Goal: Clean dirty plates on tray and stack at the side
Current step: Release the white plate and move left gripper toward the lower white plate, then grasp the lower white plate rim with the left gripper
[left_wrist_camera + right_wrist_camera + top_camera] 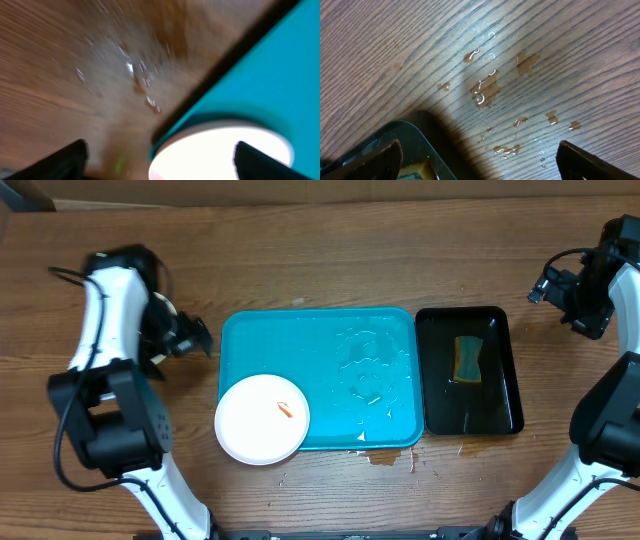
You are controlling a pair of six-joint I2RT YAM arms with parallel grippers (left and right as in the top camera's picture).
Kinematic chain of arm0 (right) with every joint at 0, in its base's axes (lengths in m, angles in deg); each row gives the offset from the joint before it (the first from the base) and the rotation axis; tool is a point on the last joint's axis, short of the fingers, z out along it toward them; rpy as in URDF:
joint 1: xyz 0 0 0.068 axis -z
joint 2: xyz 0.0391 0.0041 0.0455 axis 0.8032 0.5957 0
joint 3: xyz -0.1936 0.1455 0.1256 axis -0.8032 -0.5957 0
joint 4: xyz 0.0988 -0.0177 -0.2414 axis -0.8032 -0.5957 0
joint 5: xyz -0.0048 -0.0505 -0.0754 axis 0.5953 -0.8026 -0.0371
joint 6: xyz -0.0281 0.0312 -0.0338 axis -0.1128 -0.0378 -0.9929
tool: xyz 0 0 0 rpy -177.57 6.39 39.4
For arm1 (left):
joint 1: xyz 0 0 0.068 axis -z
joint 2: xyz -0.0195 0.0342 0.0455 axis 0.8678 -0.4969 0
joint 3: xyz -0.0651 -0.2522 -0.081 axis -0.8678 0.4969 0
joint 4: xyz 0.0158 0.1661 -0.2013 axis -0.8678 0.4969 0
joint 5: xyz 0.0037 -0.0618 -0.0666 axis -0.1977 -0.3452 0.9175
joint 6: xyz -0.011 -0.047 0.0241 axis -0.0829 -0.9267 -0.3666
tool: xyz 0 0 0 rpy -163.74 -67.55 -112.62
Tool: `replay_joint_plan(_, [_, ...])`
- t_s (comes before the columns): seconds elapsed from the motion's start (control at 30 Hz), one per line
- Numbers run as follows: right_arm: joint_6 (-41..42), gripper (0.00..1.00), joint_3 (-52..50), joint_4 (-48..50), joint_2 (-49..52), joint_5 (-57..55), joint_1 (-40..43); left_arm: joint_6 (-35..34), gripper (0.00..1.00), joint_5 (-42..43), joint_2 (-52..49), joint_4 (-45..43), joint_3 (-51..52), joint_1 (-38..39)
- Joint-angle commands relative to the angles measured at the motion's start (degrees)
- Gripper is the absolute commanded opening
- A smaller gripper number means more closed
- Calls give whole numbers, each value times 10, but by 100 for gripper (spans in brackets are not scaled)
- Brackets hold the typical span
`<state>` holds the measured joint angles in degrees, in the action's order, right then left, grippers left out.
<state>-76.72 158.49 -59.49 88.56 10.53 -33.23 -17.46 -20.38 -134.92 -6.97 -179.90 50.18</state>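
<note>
Though overhead leaves it unclear, wrist views show left gripper (160, 152) and right gripper (480, 151) spread wide.

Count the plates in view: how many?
1. A white plate with an orange smear lies on the tray's left corner nearest the robot, overhanging its rim. Others may be hidden.

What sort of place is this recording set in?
Probably a lab bench staged for dishwashing, not a kitchen: a round white plate on a turquoise rectangular plastic tray, a small sponge in a black plastic tray, water drops on the wood-grain table.
</note>
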Motion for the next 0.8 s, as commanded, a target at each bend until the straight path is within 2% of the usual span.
replay_joint_plan(0.0, [4, 100, 9, 2, -6, -3, 1, 38, 84, 18, 10, 11, 48, 35])
replay_joint_plan(0.07, [4, 100, 9, 2, -5, -3, 1, 87, 80, 74, 22, 20, 64, 64])
replay_joint_plan(0.17, [4, 100, 9, 2, -6, -3, 1, 92, 84, 84, 65, 27, 75, 98])
replay_joint_plan(0.37, [4, 100, 9, 2, -5, -3, 1, 14, 92, 50, 191, 45, 90, 144])
replay_joint_plan(0.47, [4, 100, 9, 2, -5, -3, 1, -20, 99, 30, 256, 52, 114, 171])
replay_joint_plan(0.63, [4, 100, 9, 2, -6, -3, 1, -128, 100, -40, 343, 43, 195, 196])
replay_joint_plan(0.77, [4, 100, 9, 2, -5, -3, 1, -180, 100, -24, 368, 9, 267, 195])
